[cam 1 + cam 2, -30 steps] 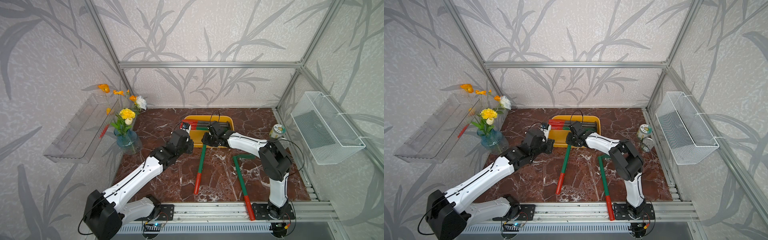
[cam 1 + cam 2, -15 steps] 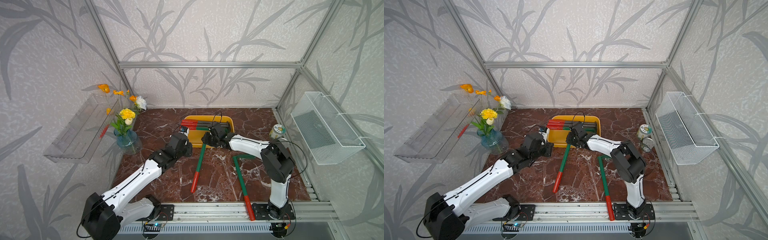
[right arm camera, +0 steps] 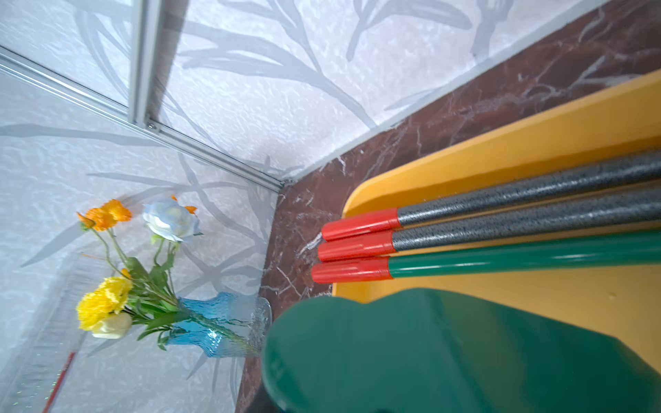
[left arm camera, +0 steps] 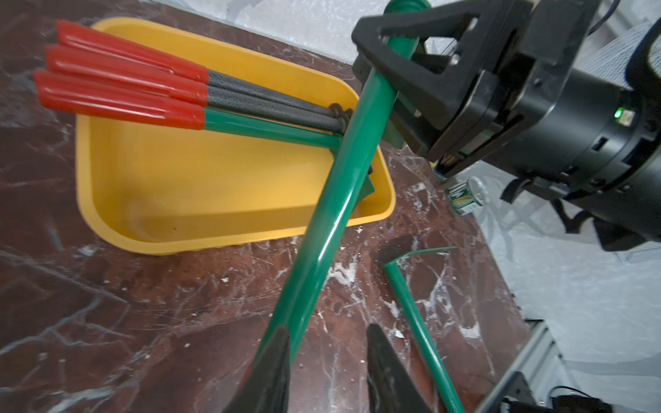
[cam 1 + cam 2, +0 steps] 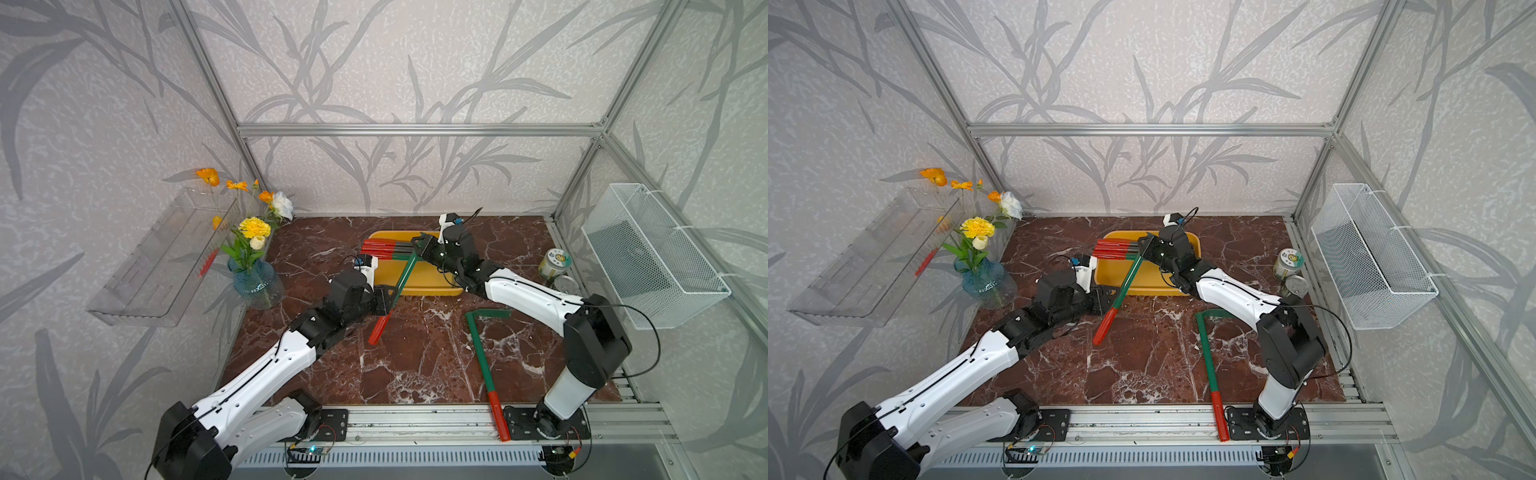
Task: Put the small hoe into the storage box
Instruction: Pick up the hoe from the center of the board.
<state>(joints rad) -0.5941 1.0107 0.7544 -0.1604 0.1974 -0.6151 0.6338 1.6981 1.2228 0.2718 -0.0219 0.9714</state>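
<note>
The small hoe, green shaft with a red grip, slants from above the storage box down to the table. My right gripper is shut on its shaft just below the head, over the yellow storage box. The green blade hides the right jaws in the right wrist view. My left gripper is part open beside the lower shaft. One finger touches it and a gap shows to the other.
Three red-gripped tools lie in the box, grips over its left rim. A second green hoe lies on the table front right. Blue flower vase, clear trough, jar, white wire basket.
The held hoe has been drawn toward the box, its red end pulled back and leftward. The left jaws are still part open, now beside the shaft.
</note>
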